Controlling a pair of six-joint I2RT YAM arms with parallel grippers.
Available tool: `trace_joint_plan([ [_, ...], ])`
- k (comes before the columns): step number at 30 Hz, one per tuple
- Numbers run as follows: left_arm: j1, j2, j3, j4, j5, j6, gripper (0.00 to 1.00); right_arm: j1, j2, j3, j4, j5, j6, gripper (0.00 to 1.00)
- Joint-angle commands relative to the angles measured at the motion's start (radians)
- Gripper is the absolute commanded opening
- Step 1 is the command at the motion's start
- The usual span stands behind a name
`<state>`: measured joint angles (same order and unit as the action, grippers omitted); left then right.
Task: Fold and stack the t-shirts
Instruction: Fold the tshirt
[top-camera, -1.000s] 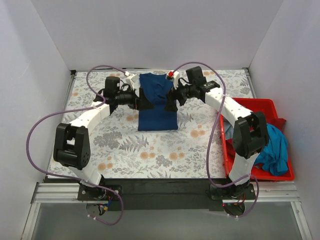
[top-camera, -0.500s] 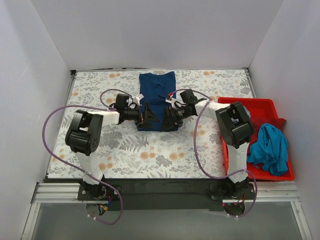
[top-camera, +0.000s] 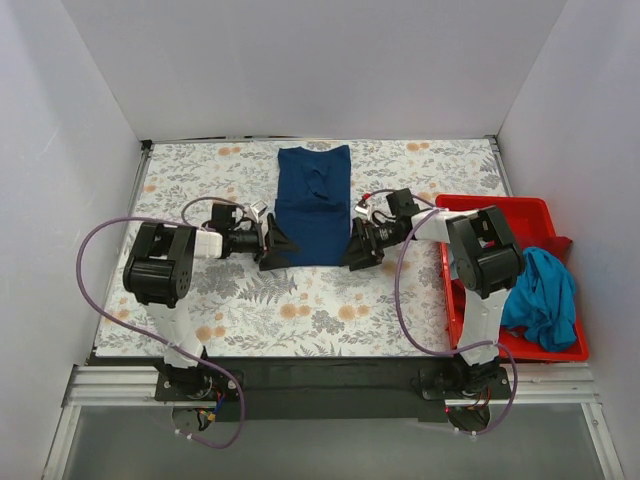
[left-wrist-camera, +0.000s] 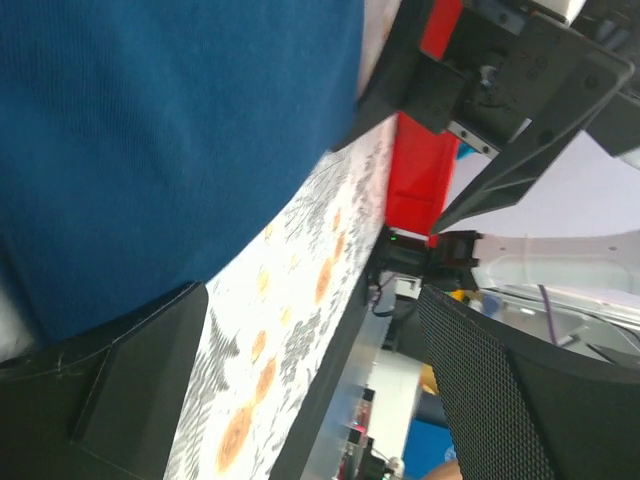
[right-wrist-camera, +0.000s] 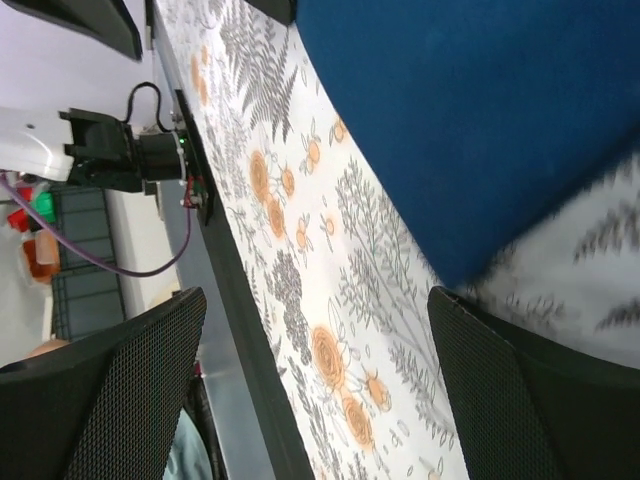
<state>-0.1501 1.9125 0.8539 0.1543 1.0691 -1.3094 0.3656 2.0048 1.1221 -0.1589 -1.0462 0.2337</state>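
Observation:
A navy blue t-shirt, folded into a long strip, lies flat on the floral table cover at the back centre. My left gripper is open and empty, low beside the shirt's near left corner. My right gripper is open and empty beside its near right corner. In the left wrist view the shirt fills the upper left, off the open gripper. In the right wrist view the shirt lies at the upper right, outside the open gripper. A teal-blue t-shirt lies crumpled over a red one.
A red plastic bin stands at the table's right edge and holds the crumpled shirts. White walls close in the table on three sides. Purple cables loop from both arms over the floral cover.
Both grippers came down along the navy shirt from its middle to its near corners. The shirt lies flat as before.

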Motion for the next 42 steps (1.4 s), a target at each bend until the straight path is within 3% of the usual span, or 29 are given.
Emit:
trace_joint_plan([
  [1, 0.024, -0.133, -0.047, -0.09, -0.037, 0.117, 0.87, -0.005, -0.092, -0.067, -0.076, 0.11, -0.097, 0.98],
  [4, 0.027, -0.309, -0.026, -0.146, -0.057, 0.232, 0.93, -0.007, -0.211, -0.024, -0.176, 0.141, -0.195, 0.98],
  [5, 0.033, -0.358, -0.006, -0.232, -0.052, 0.34, 0.94, -0.008, -0.263, 0.019, -0.251, 0.19, -0.311, 0.98],
  [6, 0.034, -0.38, 0.017, -0.283, -0.052, 0.341, 0.94, -0.008, -0.287, 0.043, -0.252, 0.221, -0.37, 0.98],
  [11, 0.034, -0.467, 0.105, -0.47, -0.156, 0.871, 0.9, 0.019, -0.386, 0.102, -0.344, 0.458, -0.757, 0.98],
  [15, 0.034, -0.468, 0.105, -0.493, -0.189, 1.279, 0.67, 0.068, -0.356, 0.14, -0.332, 0.537, -0.864, 0.92],
  [17, 0.032, -0.452, 0.108, -0.492, -0.176, 1.472, 0.5, 0.091, -0.316, 0.189, -0.334, 0.54, -0.878, 0.83],
  [19, 0.027, -0.431, 0.109, -0.495, -0.169, 1.562, 0.43, 0.136, -0.301, 0.2, -0.318, 0.552, -0.939, 0.72],
  [24, -0.055, -0.365, 0.083, -0.558, -0.236, 1.876, 0.37, 0.237, -0.261, 0.171, -0.263, 0.632, -1.022, 0.6],
  [28, -0.091, -0.307, 0.076, -0.558, -0.258, 1.929, 0.34, 0.289, -0.224, 0.14, -0.226, 0.684, -1.076, 0.52],
  [42, -0.137, -0.224, 0.04, -0.518, -0.307, 1.977, 0.34, 0.299, -0.173, 0.007, -0.137, 0.71, -1.174, 0.5],
])
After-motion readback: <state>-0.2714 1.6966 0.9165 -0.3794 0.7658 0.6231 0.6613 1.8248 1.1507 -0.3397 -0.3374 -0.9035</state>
